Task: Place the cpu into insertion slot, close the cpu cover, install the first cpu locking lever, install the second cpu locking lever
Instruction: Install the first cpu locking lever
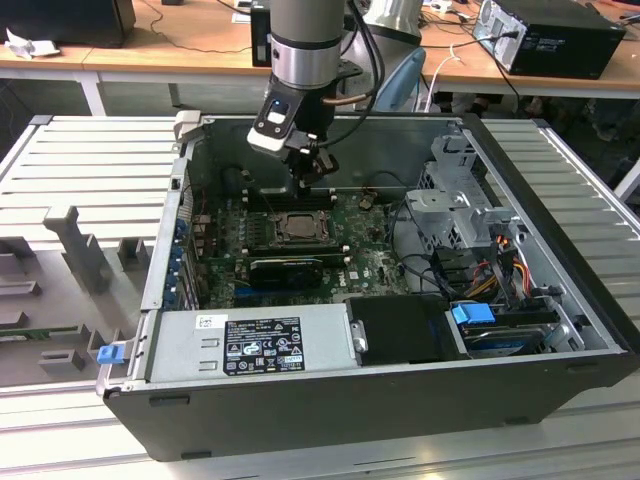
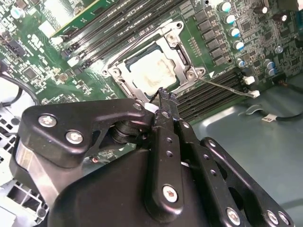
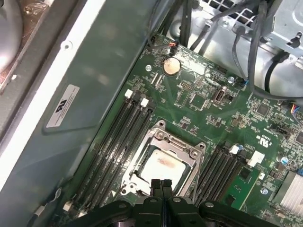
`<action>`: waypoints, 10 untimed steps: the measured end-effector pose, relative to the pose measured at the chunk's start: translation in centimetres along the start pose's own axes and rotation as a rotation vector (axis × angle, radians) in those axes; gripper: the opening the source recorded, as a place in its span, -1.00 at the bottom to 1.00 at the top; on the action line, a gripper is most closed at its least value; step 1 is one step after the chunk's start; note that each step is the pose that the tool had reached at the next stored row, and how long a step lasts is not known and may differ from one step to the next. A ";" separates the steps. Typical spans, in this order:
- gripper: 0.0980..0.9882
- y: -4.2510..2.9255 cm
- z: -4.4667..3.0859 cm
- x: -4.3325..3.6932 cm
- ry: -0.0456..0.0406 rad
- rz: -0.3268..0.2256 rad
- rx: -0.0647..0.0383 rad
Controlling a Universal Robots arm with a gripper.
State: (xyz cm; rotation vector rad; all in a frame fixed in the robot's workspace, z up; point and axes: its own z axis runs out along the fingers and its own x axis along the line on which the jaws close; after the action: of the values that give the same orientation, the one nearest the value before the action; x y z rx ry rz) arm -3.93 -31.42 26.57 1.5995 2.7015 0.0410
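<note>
Fingers (image 3: 155, 188) of the gripper (image 3: 161, 184) are pressed together, empty, tips just over the near edge of the cpu (image 3: 163, 166). It lies in the slot (image 2: 131, 60) under the lowered cover (image 3: 179, 143); whether the tips touch is unclear. Beyond the cover, to one side of the fingers, a thin lever (image 2: 227, 87) juts over the memory slots (image 2: 199, 97).

A: We see the cpu (image 3: 162, 166) as dull silver-grey, with a faint brownish smudge on its top.
B: And we find the cpu cover (image 3: 176, 141) a brighter bare-metal silver, set against the green circuit board (image 3: 203, 118).
A: We agree. The memory slots (image 3: 116, 139) are black, with white end clips.
B: The gripper (image 3: 161, 183) is black too, and we see a coppery coin cell (image 3: 171, 65)
</note>
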 end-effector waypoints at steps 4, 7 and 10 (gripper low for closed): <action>-0.98 0.00 0.00 0.00 0.0010 -0.045 0.001; -0.98 0.00 0.00 0.00 0.0014 -0.060 0.001; -0.98 0.00 0.00 0.00 0.0022 -0.093 0.001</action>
State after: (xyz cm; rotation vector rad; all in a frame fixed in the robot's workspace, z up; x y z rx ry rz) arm -3.93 -31.42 26.57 1.4727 2.7740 0.0410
